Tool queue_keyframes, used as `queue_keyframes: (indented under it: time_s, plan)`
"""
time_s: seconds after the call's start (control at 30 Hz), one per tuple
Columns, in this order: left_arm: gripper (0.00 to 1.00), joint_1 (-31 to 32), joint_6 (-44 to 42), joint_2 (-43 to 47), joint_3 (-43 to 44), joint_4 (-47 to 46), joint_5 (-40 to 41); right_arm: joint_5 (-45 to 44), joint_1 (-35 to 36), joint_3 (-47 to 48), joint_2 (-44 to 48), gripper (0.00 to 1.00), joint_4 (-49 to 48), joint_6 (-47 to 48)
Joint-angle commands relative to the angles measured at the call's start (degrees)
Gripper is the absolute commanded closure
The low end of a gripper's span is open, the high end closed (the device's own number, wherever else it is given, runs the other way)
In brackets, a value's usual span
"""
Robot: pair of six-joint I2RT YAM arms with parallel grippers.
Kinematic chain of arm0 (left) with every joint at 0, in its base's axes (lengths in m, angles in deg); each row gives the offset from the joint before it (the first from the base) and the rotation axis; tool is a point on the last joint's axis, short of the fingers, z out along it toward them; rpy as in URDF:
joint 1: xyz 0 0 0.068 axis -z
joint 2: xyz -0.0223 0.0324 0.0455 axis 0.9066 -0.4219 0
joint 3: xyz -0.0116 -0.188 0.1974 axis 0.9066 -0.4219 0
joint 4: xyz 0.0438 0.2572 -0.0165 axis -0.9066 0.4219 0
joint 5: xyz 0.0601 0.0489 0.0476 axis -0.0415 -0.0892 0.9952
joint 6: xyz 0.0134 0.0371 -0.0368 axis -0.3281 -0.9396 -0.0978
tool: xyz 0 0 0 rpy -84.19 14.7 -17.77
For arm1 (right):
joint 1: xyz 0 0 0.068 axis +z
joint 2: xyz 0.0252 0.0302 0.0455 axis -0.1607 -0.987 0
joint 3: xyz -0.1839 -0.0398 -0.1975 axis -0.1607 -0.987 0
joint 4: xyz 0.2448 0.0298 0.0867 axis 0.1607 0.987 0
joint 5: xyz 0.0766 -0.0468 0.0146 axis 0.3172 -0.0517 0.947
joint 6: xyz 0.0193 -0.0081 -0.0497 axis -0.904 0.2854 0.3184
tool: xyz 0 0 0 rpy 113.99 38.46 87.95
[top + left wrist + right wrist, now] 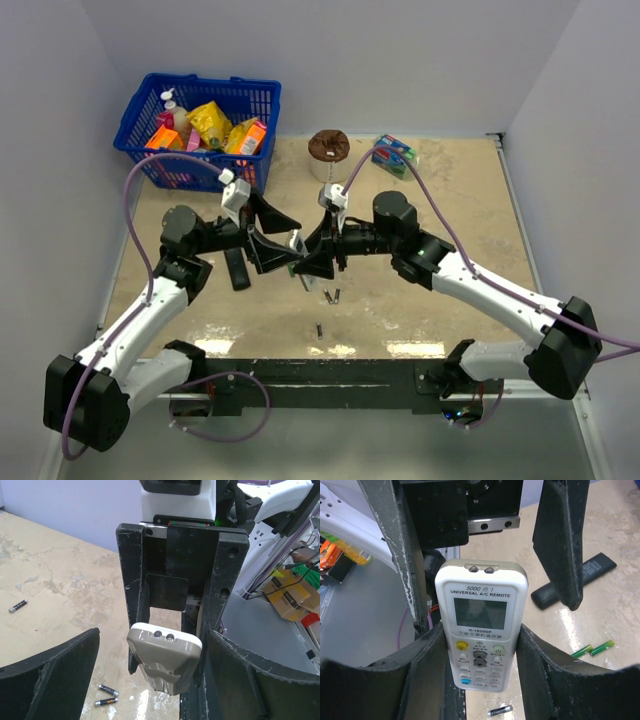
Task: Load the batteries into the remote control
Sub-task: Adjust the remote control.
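Remote control [481, 615] hangs in the air over the middle of the bench [450, 200], pinched by its lower half in the right claw [479, 635], face towards that arm. The left claw [152, 632] stands wide, its fingers either side of the top end and apparently clear of it. The batteries [108, 688] lie on the bench, towards five and six o'clock from the remote, so loading has not begun; this looks like a hand-over or a brace. Next, I'd say, the left claw must close squarely on the top end so the back cover can be reached. It is a white unit with a small grey screen, coloured buttons and two emitters at its tip.
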Motion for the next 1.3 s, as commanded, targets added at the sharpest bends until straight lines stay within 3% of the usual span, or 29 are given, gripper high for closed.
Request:
queue_keyframes:
  time_s: [0.0, 0.2, 0.3, 0.47, 0.57, 0.6, 0.63, 0.7, 0.73, 0.77, 0.83, 0.87, 1.0, 1.27]
  plan:
    - [0.09, 0.4, 6.6, 0.9, -1.8, -9.9, -1.0, 0.2, 0.2, 1.3, 2.5, 0.89, -6.1, -0.4]
    - [0.21, 0.4, 11.8, 0.2, -3.0, -16.6, -1.1, 2.2, 0.0, 0.7, 2.0, 0.90, -9.1, -1.8]
    - [0.33, 0.4, 15.9, -0.7, -4.0, -21.8, -1.3, 3.1, 0.0, 0.6, 1.3, 0.90, -10.2, -2.3]
    - [0.63, 0.6, 22.7, -1.7, -5.5, -30.2, 0.2, 3.3, 0.0, -0.1, 0.9, 0.90, -12.1, -3.5]
    - [0.79, 0.6, 23.7, -1.7, -5.4, -30.7, 1.5, 2.2, 0.0, -0.2, 0.9, 0.88, -11.4, -3.5]
    - [0.83, 0.6, 23.6, -1.7, -5.3, -30.1, 2.0, 1.5, 0.0, -0.2, 1.0, 0.85, -10.6, -3.4]
    - [0.89, 0.6, 23.3, -1.5, -4.9, -28.9, 2.7, 0.5, 0.0, -0.2, 1.1, 0.75, -10.0, -3.1]
    - [0.95, 0.7, 20.2, -1.0, -3.1, -20.3, 6.4, -3.3, 0.0, 0.1, 2.0, 0.62, -7.1, -2.4]
    - [1.00, 0.8, 18.2, -0.3, -2.2, -16.0, 8.2, -5.0, 0.0, 0.3, 2.2, 0.50, -5.7, -1.4]
    - [1.00, 0.8, 13.0, 0.0, 0.5, -4.6, 13.9, -8.7, 0.0, 0.5, 2.8, 0.45, -4.4, -0.8]
    - [1.00, 1.5, 7.7, 0.9, 3.6, 7.6, 21.8, -13.4, 0.0, 1.1, 4.1, 0.35, -0.4, 0.4]
    - [1.00, 1.8, 4.1, 0.9, 6.8, 17.7, 30.0, -16.3, 0.0, 1.2, 4.4, 0.32, 1.0, 0.7]
    - [1.00, 2.4, 3.2, -0.9, 13.3, 35.7, 45.6, -24.5, 0.0, 0.5, 5.8, 0.30, 3.9, 0.4]
    - [1.00, 6.9, 7.6, -4.6, 19.7, 46.7, 56.8, -26.8, 0.1, -3.5, 6.9, 0.30, 0.3, -2.5]
